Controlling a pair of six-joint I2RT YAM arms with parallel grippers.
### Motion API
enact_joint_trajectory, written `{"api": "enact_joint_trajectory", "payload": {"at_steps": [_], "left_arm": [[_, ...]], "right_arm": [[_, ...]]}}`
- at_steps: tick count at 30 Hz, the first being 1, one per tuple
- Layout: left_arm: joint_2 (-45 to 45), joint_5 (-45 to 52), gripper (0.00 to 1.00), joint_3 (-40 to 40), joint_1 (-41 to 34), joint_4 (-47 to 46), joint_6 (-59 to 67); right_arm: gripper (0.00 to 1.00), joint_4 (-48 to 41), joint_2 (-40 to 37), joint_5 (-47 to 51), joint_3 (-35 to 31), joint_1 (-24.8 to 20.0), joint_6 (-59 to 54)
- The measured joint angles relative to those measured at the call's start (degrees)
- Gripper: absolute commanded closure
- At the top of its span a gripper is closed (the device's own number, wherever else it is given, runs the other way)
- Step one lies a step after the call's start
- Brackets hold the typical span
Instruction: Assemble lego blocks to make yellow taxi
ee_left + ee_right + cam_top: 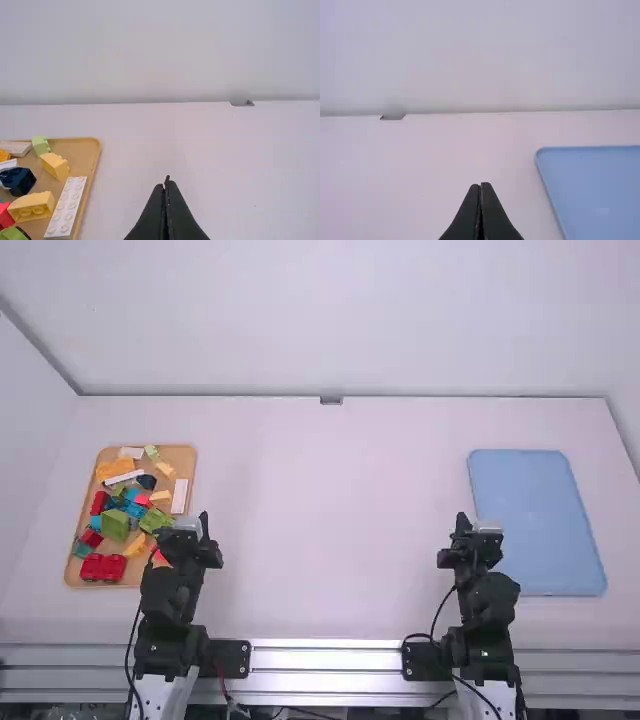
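So the lego blocks (115,525) are all in the tan tray (182,454) off to the robot's left, a loose jumble. The left gripper (204,522) is near the tray's inner side, and its jaws are narrow, tips pressed together, pointing at the table (320,510) beside the tray, not at the blocks. The right gripper (461,522) has its jaws pinched together too, and it's well apart from the pile, over on the other side.

For the taxi colour, there's an orange-yellow block (116,469) toward the far left of the tray, plus a yellow sloped block (55,166) and another yellow block (32,206) lying on its side, hollow underside showing. A long white piece (66,207) sits studs up along the tray's inner edge, between the left gripper and most of the pile. A dark blue block (18,181) is near the yellow ones, with a pale green block (41,146) toward the far side. Nearest the robot is a chunky red piece (103,567), and the left arm (172,590) hides the tray's near inner corner from above.

Over on the right there's a flat blue tray (535,520), just outside the right arm (487,595).

Both arms are folded up close over their bases, pretty much mirrored, grippers facing the back wall (330,315).
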Motion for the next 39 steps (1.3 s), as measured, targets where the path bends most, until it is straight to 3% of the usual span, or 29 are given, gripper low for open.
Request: {"api": "enact_joint_trajectory", "payload": {"at_steps": [10,15,30,39], "left_arm": [[1.09,0.0,0.96,0.02,0.0,-0.04,0.0],[4.61,0.0,0.9,2.43,0.0,-1.81,0.0],[19.96,-0.04,0.67,17.51,-0.26,-6.29,1.55],[33.64,-2.97,0.49,30.53,-0.66,-8.61,0.74]], "right_arm": [[0.95,-0.28,1.14,-0.26,0.17,0.02,-0.52],[0.9,-2.75,5.31,-0.9,3.17,0.13,-1.84],[0.67,-8.22,26.16,-3.91,24.83,3.04,-8.07],[0.48,-14.71,44.37,-6.8,43.12,7.8,-14.49]]}}
